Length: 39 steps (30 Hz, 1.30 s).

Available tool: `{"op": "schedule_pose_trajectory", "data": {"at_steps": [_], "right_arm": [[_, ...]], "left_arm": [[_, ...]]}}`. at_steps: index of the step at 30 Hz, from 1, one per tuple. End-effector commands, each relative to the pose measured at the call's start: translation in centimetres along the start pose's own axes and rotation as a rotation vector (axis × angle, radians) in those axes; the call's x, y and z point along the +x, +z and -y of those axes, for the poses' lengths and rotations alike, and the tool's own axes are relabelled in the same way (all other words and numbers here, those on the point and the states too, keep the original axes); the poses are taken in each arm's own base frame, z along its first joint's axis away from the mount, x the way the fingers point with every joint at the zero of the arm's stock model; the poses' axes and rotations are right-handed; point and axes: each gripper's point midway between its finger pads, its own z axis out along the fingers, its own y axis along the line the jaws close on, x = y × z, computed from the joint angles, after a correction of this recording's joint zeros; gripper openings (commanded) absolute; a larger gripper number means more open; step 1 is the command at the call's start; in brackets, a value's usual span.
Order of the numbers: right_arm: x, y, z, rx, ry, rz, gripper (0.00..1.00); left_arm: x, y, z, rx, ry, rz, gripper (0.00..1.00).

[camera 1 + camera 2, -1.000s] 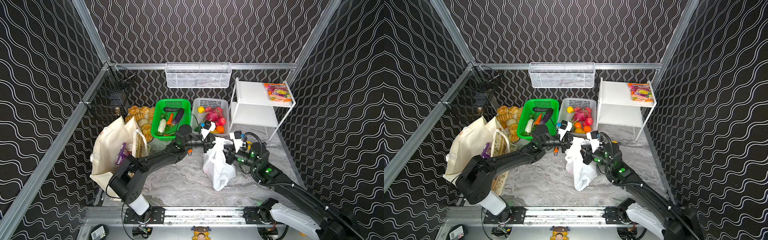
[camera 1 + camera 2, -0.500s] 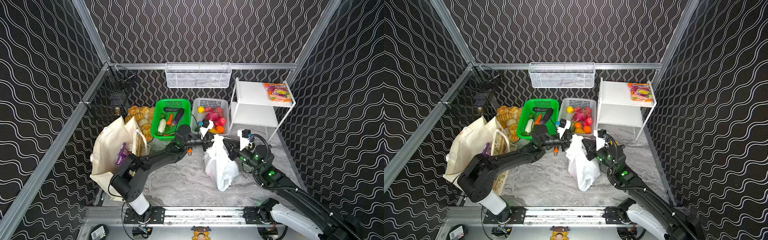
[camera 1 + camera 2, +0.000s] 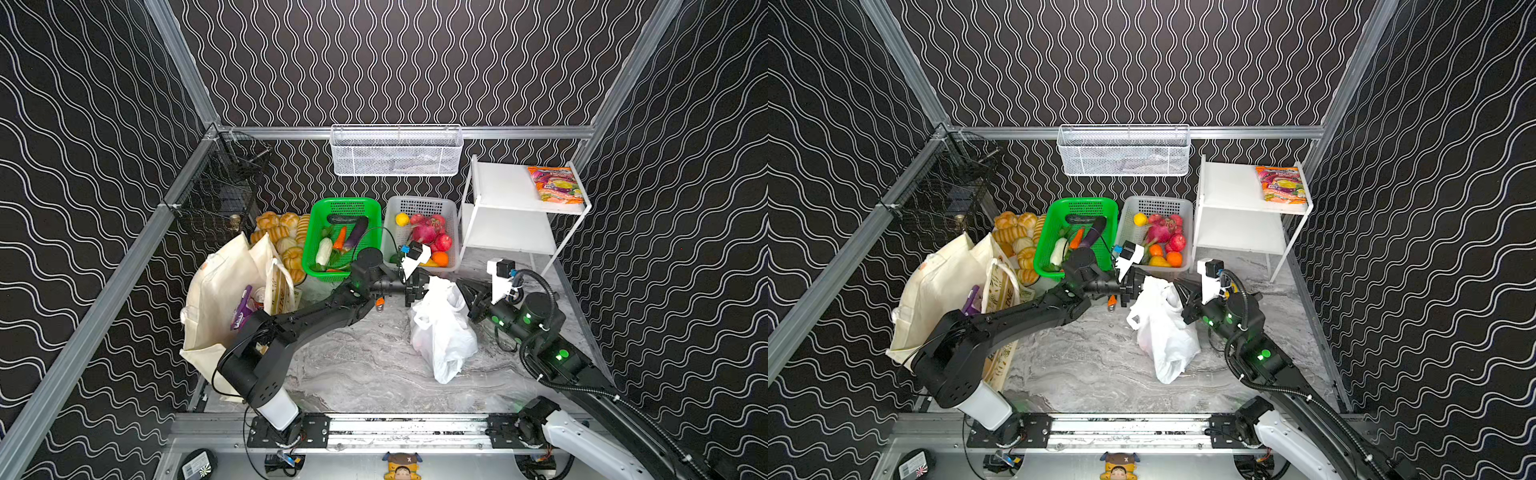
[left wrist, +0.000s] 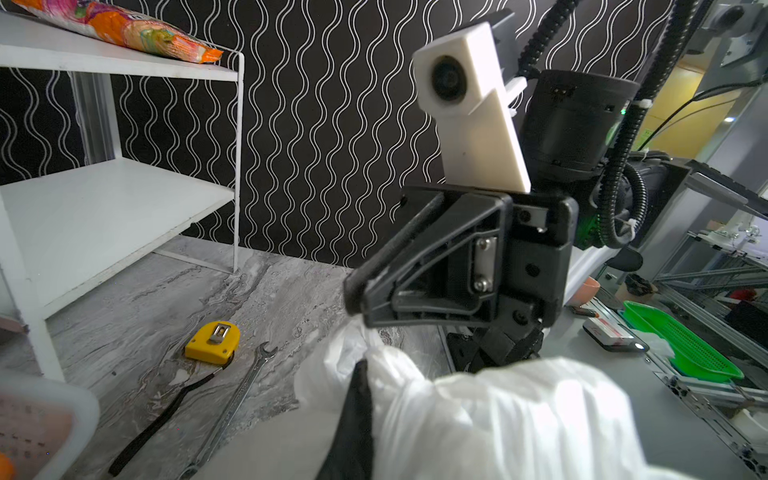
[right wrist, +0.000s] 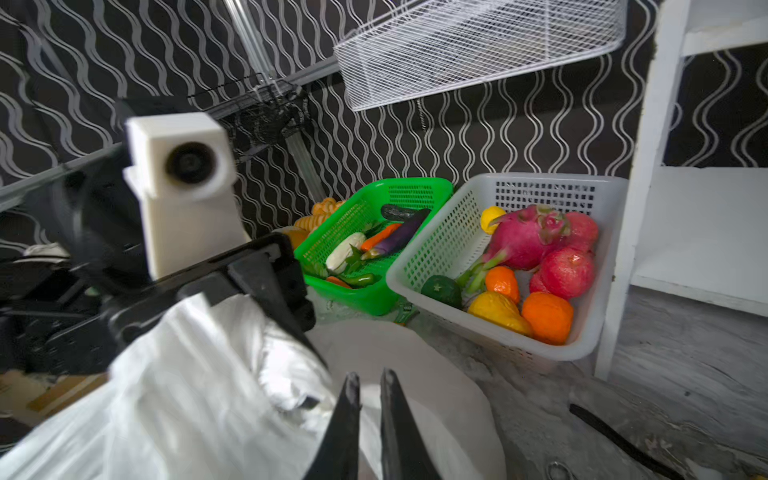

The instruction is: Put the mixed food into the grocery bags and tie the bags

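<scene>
The white plastic bag stands bulging at mid table. My left gripper reaches across from the left and is shut on the bag's bunched top. In the left wrist view crinkled plastic wraps its dark finger. My right gripper sits just right of the bag top, jaws a narrow gap apart with nothing pinched. The cream canvas tote stands at the left, with a purple snack packet and a can showing inside.
Behind the bag are a green basket of vegetables and a white basket of fruit, with bread rolls to their left. A white shelf at the back right bears an orange packet. A tape measure and a wrench lie by the shelf.
The right gripper has let go of the bag top, parted its jaws slightly and drawn back to the right. The bag sagged rightwards. The left gripper kept its hold.
</scene>
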Motion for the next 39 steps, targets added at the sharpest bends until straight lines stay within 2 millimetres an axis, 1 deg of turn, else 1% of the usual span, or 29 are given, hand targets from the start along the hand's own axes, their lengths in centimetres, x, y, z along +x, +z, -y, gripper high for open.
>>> {"op": "schedule_pose_trajectory", "data": {"at_steps": [1,4,6,8,12,13,16,17,19,22,24,26,30,31,34,36,39], "right_arm": [[0.6,-0.8,-2.6,-0.157,-0.04,0.009,0.13],[1.4,-0.9,-3.6,-0.227,-0.048,-0.009,0.12],[1.8,-0.5,-3.1,-0.197,-0.043,-0.031,0.12],[1.9,-0.2,-2.6,-0.173,-0.064,-0.033,0.14],[1.6,-0.2,-3.7,-0.237,-0.136,-0.008,0.13],[1.4,-0.1,-3.6,-0.233,-0.144,-0.001,0.14],[1.2,0.7,-1.6,-0.117,-0.132,0.005,0.13],[1.3,0.9,-0.9,-0.082,-0.141,-0.003,0.15],[1.1,1.0,-0.5,-0.057,-0.159,0.007,0.15],[0.9,1.0,0.2,-0.017,-0.167,0.027,0.09],[1.1,0.9,-0.2,-0.042,-0.187,0.02,0.07],[1.2,0.9,-0.7,-0.068,-0.183,0.01,0.05],[1.6,0.9,-1.6,-0.122,-0.163,-0.012,0.05],[1.7,0.8,-1.5,-0.12,-0.158,-0.02,0.06],[2.1,0.2,-0.4,-0.05,-0.141,-0.034,0.1],[2.2,-0.6,-0.5,-0.052,-0.178,-0.021,0.14],[2.6,-1.8,-1.1,-0.088,-0.238,0.002,0.14]], "left_arm": [[-0.5,-0.1,0.5,0.023,0.026,0.01,0.0],[-0.3,-0.1,0.6,0.024,0.02,0.004,0.0],[-0.2,-0.1,0.7,0.031,0.014,-0.006,0.0],[0.1,-0.2,0.9,0.038,0.009,-0.016,0.0],[0.4,-0.2,1.0,0.042,-0.004,-0.032,0.0],[0.5,-0.2,1.1,0.048,-0.007,-0.035,0.0],[0.3,-0.1,1.5,0.079,-0.016,-0.042,0.0],[0.2,-0.1,1.7,0.089,-0.017,-0.042,0.0],[0.2,-0.1,2.1,0.115,-0.026,-0.044,0.0],[0.3,-0.1,2.8,0.165,-0.048,-0.051,0.04],[0.5,-0.1,2.9,0.176,-0.063,-0.059,0.06],[0.9,-0.1,2.7,0.168,-0.073,-0.071,0.1],[1.5,0.0,2.1,0.137,-0.081,-0.099,0.12],[1.5,0.0,1.9,0.126,-0.082,-0.105,0.12],[1.6,0.0,1.4,0.09,-0.083,-0.122,0.09],[1.8,0.0,1.1,0.07,-0.081,-0.133,0.08],[1.8,-0.1,1.1,0.06,-0.075,-0.139,0.08]]}}
